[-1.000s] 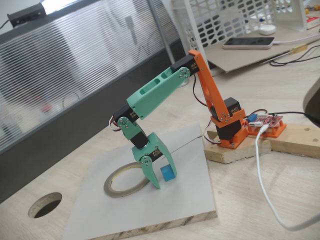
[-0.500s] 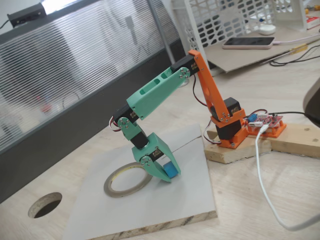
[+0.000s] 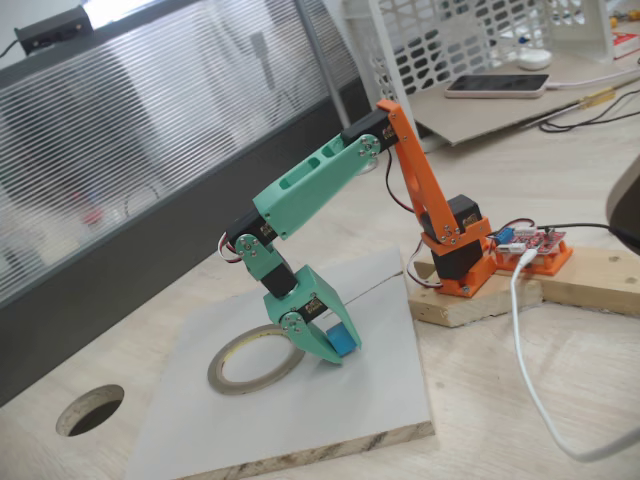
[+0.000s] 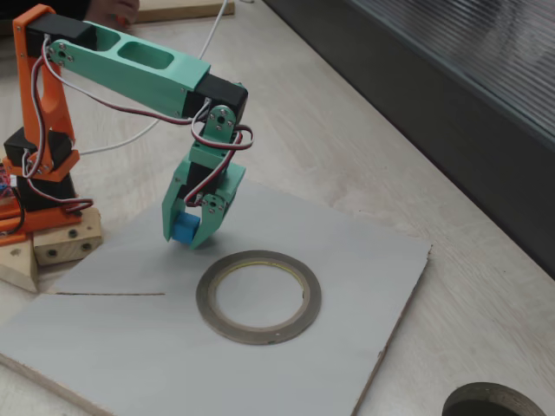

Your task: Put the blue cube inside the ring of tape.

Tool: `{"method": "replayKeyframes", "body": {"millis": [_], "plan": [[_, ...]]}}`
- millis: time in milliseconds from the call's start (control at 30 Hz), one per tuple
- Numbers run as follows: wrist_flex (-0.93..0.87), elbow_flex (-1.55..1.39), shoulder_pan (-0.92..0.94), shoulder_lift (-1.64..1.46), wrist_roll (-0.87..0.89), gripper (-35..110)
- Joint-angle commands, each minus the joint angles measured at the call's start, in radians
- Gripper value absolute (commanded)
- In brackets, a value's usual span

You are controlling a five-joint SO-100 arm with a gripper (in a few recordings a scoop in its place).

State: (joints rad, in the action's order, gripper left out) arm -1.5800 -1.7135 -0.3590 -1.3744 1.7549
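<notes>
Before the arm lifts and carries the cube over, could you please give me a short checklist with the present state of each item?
1. Pincer shut on the blue cube: ok, a finger shows on each side of it in both fixed views.
2. Cube sits square between the fingers: cannot tell, they hide its edges.
3. Cube off the grey board: cannot tell, it sits low by the surface.
4. Ring of tape lies flat on the board: ok.
5. Ring's hollow centre free: ok, only board shows inside.
6. Cube inside the ring: not ok, it is beside the ring, outside the band.
</notes>
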Motion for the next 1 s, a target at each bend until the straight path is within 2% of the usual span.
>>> {"method": "replayKeyframes", "body": {"millis": [0,333,600,833,967], "plan": [[0.002,0.015,-0.015,-0.028,0.009,2],[-0.009,0.003,-0.015,-0.357,0.009,2],[-0.011,0.003,-0.011,-0.405,0.009,2],[0.002,0.002,0.219,-0.439,0.0,2],[0.002,0.002,0.291,-0.439,0.0,2]]}}
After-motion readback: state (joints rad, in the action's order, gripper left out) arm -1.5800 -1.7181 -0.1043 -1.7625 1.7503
